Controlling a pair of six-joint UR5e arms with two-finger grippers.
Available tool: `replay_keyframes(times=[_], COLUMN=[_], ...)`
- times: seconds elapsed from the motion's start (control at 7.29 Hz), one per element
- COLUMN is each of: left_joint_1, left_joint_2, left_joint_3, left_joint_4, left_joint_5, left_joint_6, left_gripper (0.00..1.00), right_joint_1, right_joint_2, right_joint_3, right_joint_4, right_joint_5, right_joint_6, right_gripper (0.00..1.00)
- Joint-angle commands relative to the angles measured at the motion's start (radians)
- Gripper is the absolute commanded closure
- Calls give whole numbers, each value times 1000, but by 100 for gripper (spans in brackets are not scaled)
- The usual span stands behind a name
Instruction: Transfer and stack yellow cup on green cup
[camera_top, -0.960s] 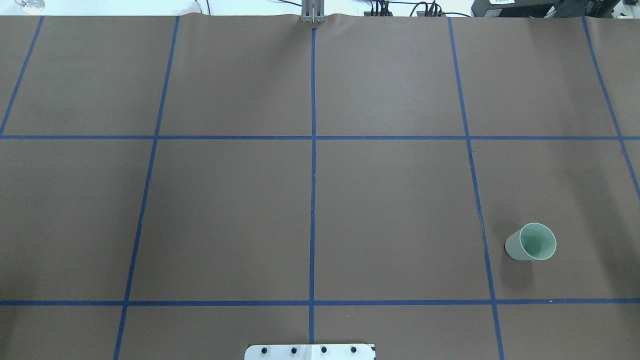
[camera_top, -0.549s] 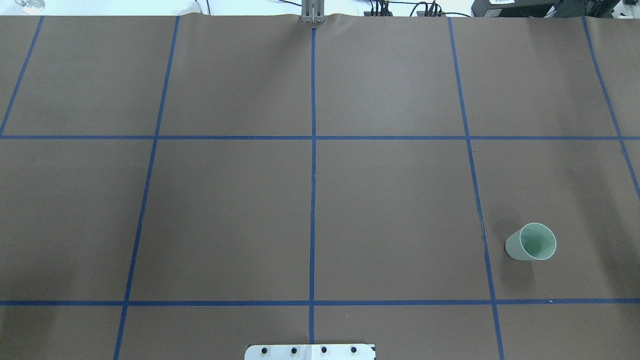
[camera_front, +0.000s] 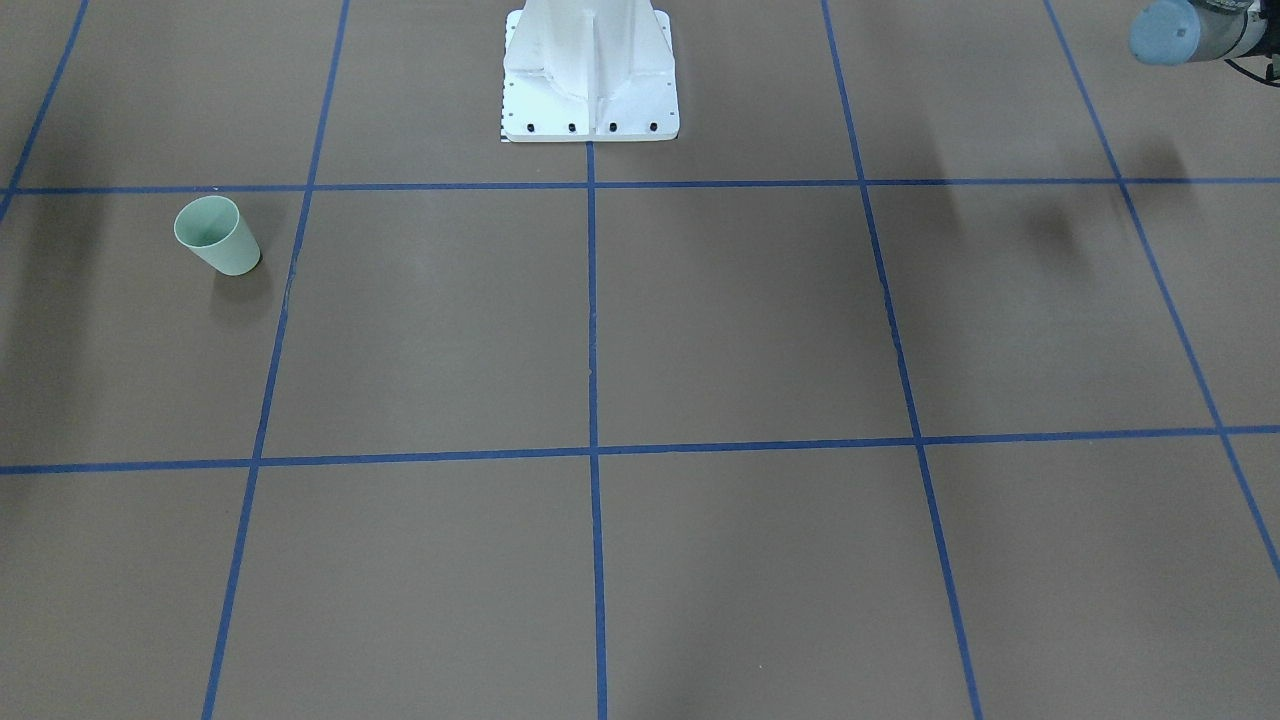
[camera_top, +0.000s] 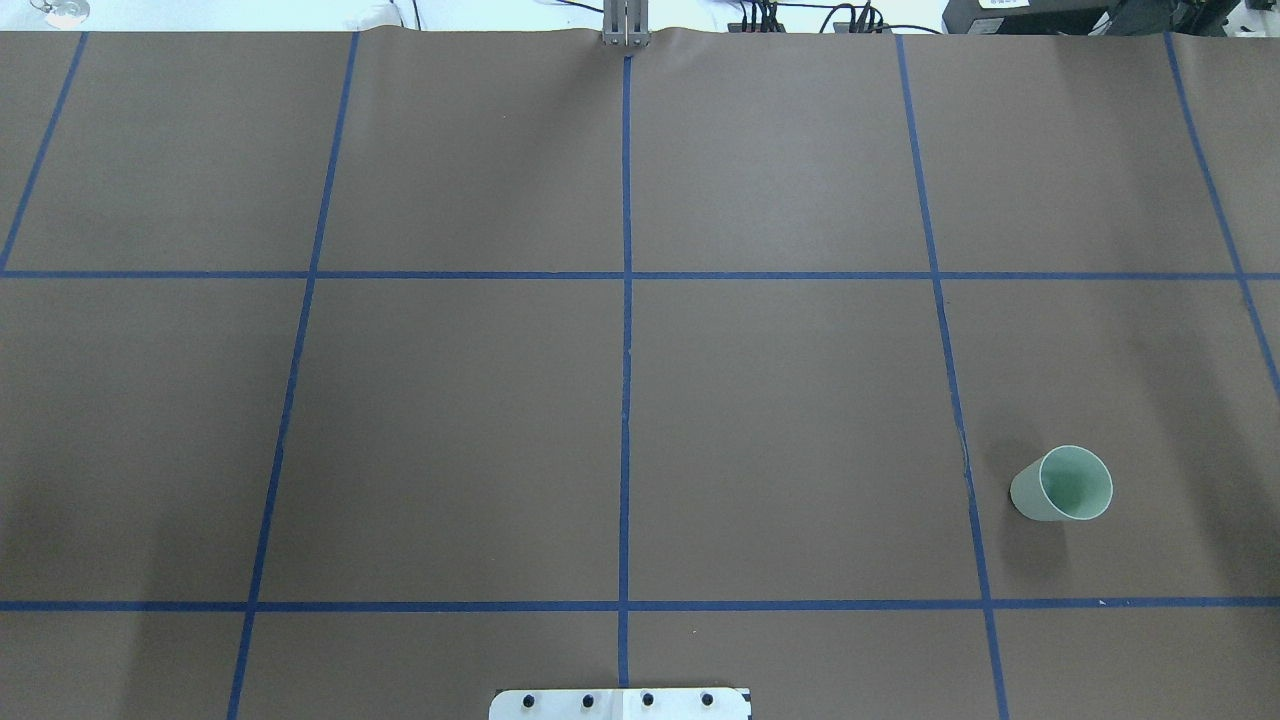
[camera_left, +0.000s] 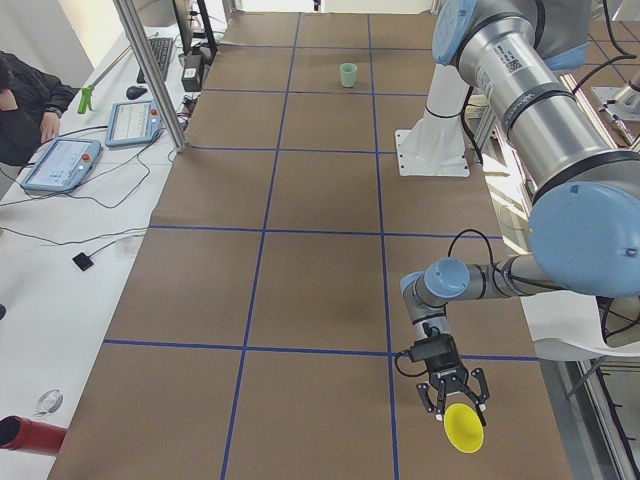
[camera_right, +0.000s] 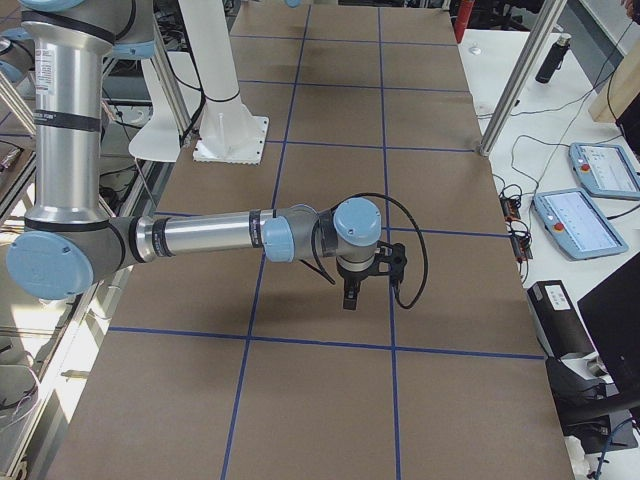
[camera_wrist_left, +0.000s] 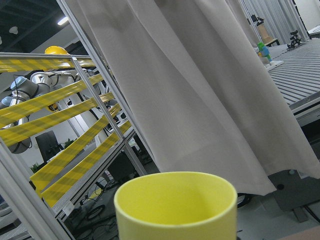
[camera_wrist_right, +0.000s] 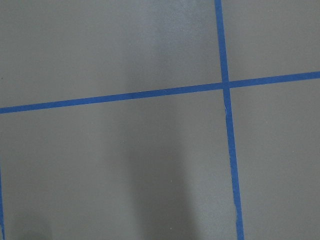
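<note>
The green cup (camera_top: 1062, 485) stands upright on the brown table, near the front right in the overhead view; it also shows as the green cup (camera_front: 218, 235) and, far off, the green cup (camera_left: 348, 74). The yellow cup (camera_left: 464, 428) is at the tip of my left gripper (camera_left: 452, 400), by the table's near end in the exterior left view. The left wrist view is filled low down by the yellow cup (camera_wrist_left: 176, 205), with no fingers showing. That gripper is partly open, holding the cup. My right gripper (camera_right: 349, 300) points down over the table; its state is unclear.
The white robot base (camera_front: 590, 80) sits at the middle of the table's robot side. Blue tape lines (camera_top: 625, 400) divide the brown cover into squares. Two tablets (camera_left: 60, 165), cables and a person's arm (camera_left: 25, 95) lie beside the table. A metal post (camera_left: 150, 70) stands there.
</note>
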Motion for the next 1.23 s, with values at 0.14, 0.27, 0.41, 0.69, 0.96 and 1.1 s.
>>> replay_keyframes(times=[0.14, 0.27, 0.41, 0.69, 0.96, 1.1], left_joint_1=[-125, -191, -303, -504, -545, -548], left_joint_2=[-44, -109, -202, -407, -498, -572], left_joint_3=[-148, -152, -152, -111, -93, -92], left_joint_4=[30, 57, 105, 165, 169, 169], left_joint_5=[102, 139, 183, 306, 316, 358], left_joint_6=[159, 224, 320, 523, 615, 666], left_gripper=[79, 80, 80, 80, 81, 83], right_joint_1=[0, 0, -2, -2, -2, -2], right_joint_2=[24, 24, 25, 29, 41, 47], right_joint_3=[-26, -26, -26, -26, -36, -36], right_joint_4=[11, 11, 11, 11, 11, 11], right_joint_5=[-1, -1, -1, -1, -1, -3], right_joint_6=[3, 6, 6, 6, 6, 8], right_gripper=[0, 0, 0, 0, 0, 0])
